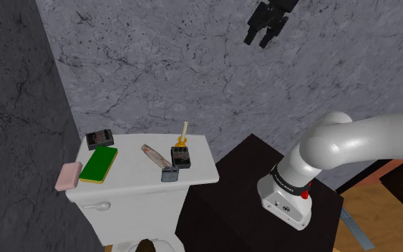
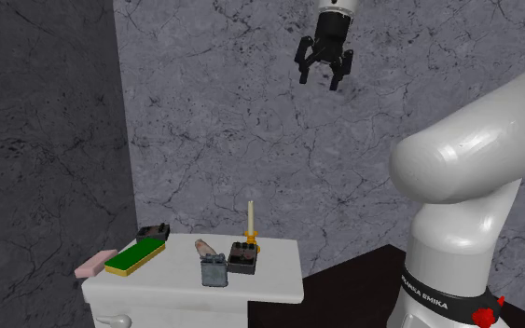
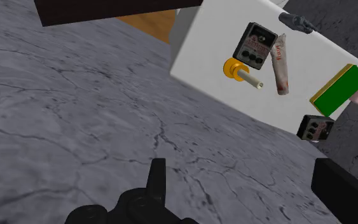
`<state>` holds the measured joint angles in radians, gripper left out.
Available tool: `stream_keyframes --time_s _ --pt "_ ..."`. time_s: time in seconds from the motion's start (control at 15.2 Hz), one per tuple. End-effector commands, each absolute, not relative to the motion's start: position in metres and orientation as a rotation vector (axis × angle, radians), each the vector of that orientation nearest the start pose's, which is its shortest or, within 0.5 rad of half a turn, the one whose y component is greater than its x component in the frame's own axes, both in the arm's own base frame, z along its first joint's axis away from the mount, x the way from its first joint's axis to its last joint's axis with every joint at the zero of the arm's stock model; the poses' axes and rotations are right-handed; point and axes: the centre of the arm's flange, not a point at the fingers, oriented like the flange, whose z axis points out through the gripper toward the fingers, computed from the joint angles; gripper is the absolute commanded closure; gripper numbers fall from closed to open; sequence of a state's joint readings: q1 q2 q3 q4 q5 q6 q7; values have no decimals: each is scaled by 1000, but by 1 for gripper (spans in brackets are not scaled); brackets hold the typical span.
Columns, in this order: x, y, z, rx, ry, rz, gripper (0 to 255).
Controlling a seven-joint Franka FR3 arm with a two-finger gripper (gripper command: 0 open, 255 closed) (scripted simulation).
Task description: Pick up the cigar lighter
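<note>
On the white toilet tank lid (image 1: 132,179) several small things lie. A small grey boxy item with a dark top (image 1: 170,174) (image 2: 214,270) (image 3: 296,23), which looks like the cigar lighter, stands at the lid's front edge. Right behind it is a dark box with red marks (image 1: 181,157) (image 3: 254,44). My black gripper (image 1: 266,25) (image 2: 324,75) (image 3: 247,191) hangs high above the tank near the marbled wall. It is open, far from every object, with nothing between its fingers.
A candle in a gold holder (image 1: 182,136), a pinkish tube (image 1: 153,155), a green flat block (image 1: 98,165), a pink bar (image 1: 69,175) and a second dark box (image 1: 100,138) share the lid. The dark stand (image 1: 243,200) sits beside the toilet. Grey walls close off the back and the shoulder view's left.
</note>
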<state>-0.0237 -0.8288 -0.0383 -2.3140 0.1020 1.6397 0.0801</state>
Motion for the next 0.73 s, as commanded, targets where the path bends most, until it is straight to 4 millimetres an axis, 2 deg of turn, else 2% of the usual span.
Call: stream_keyframes --time_s 0.0,0.66 --pt "302 -13 631 -2994 196 -229 0" --pt "304 77 532 -3019 309 -152 0"
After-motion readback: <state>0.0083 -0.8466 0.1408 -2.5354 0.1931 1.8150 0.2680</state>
